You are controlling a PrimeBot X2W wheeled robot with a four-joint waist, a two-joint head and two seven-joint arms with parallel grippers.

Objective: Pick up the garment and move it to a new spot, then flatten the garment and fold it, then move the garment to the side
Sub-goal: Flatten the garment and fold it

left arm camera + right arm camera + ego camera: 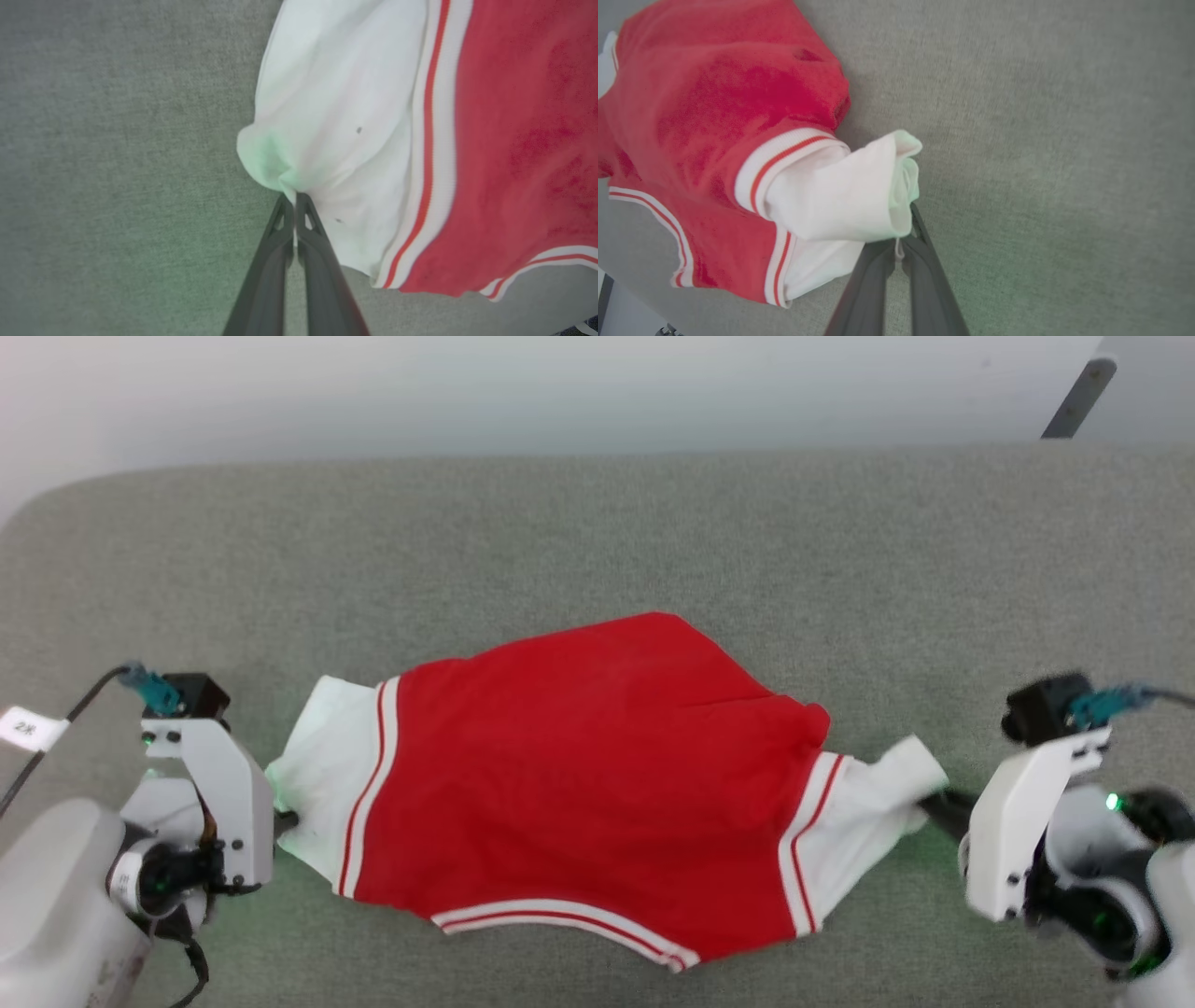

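End effectors (pixel 295 199) (pixel 903 235) tight on garment (pixel 597 756) sleeves

Soft, even light falls from above and lies bright across the grey table (pixel 597 523). The wall (pixel 560 392) behind it washes out to a pale white. The garment (pixel 597 784) throws only a thin, faint shadow along its lower edge. A green glow tints its white sleeve ends in all three views. In the head view the right end effector (pixel 938 807) is smeared with blur. In both wrist views the dark fingers (pixel 264 284) lose focus toward the bottom edge, and the red cloth looks oversaturated.
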